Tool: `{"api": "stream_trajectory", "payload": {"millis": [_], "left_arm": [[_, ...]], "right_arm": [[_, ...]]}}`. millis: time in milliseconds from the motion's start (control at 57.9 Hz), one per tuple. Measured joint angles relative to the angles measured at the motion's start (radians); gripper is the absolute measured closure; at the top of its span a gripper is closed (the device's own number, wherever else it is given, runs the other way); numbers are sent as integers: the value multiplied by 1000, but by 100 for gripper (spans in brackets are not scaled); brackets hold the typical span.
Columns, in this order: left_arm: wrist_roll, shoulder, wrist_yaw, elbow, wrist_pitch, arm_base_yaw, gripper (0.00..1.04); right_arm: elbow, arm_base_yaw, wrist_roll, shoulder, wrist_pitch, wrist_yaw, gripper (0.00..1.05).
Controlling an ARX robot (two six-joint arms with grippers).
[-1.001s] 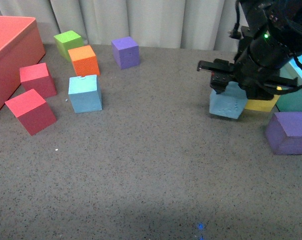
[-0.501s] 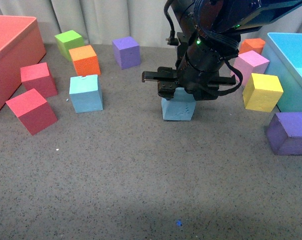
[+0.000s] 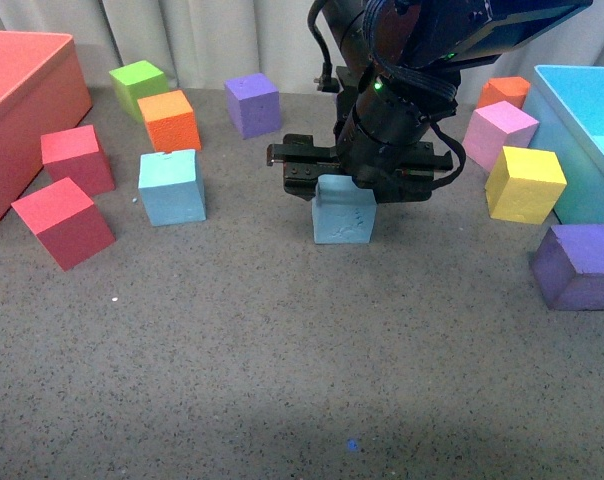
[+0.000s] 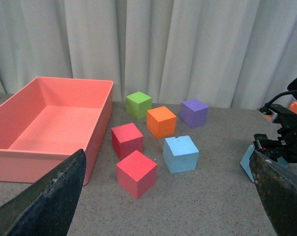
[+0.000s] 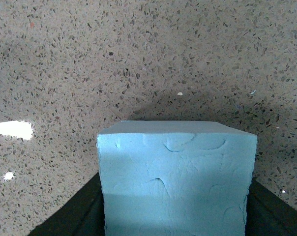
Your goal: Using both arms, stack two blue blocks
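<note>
My right gripper [image 3: 344,192] is opening around a light blue block [image 3: 343,212] with an embossed mark, near the middle of the grey table, low over it. In the right wrist view that block [image 5: 175,177] fills the space between the jaws. The second blue block [image 3: 170,186] sits on the table to the left, in front of an orange block; it also shows in the left wrist view [image 4: 180,153]. My left gripper [image 4: 168,196] is open and empty, well back from the blocks, out of the front view. The released block's edge [image 4: 248,162] shows there too.
A coral bin [image 3: 22,100] stands at the far left, with two red blocks [image 3: 62,220] beside it. Green [image 3: 135,83], orange [image 3: 168,120] and purple [image 3: 251,103] blocks lie at the back. A turquoise bin [image 3: 587,130], pink, yellow [image 3: 524,184] and purple [image 3: 577,265] blocks are on the right.
My right arm has carried the blue block from the right side leftward to the table's middle, toward the other blue block. The other blocks have not moved.
</note>
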Motion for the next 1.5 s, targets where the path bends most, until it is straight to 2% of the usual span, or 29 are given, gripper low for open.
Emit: {"api": "stream_trajectory", "payload": {"millis": [86,414,483,518,552,622,691,742,967,1502], "left_arm": [[0,0,0,0,0,0,7],[0,0,0,0,0,0,7],[0,0,0,0,0,0,7],[0,0,2,0,0,0,7],[0,0,0,0,0,0,7],[0,0,-1,0,0,0,7],[0,-1,0,0,0,0,7],[0,-1,0,0,0,0,7],[0,-1,0,0,0,0,7],[0,-1,0,0,0,0,7]], "right_arm": [[-39,-1,21,-34,51,-30,8],[-148,-5,21,-204,121,41,10],[-318,-5,-101,-228,520,274,22],[-443,-16,-181,-249,738,348,29],[-569,-33,-233,-275,947,362,36],[-735,-66,-281,-325,1249,350,47],[-856,-99,-305,-412,1429,328,57],[-934,-126,-319,-494,1506,309,66],[-1202,-209,-338,-691,1551,230,104],[-1511,-335,-341,-1178,1378,101,104]]}}
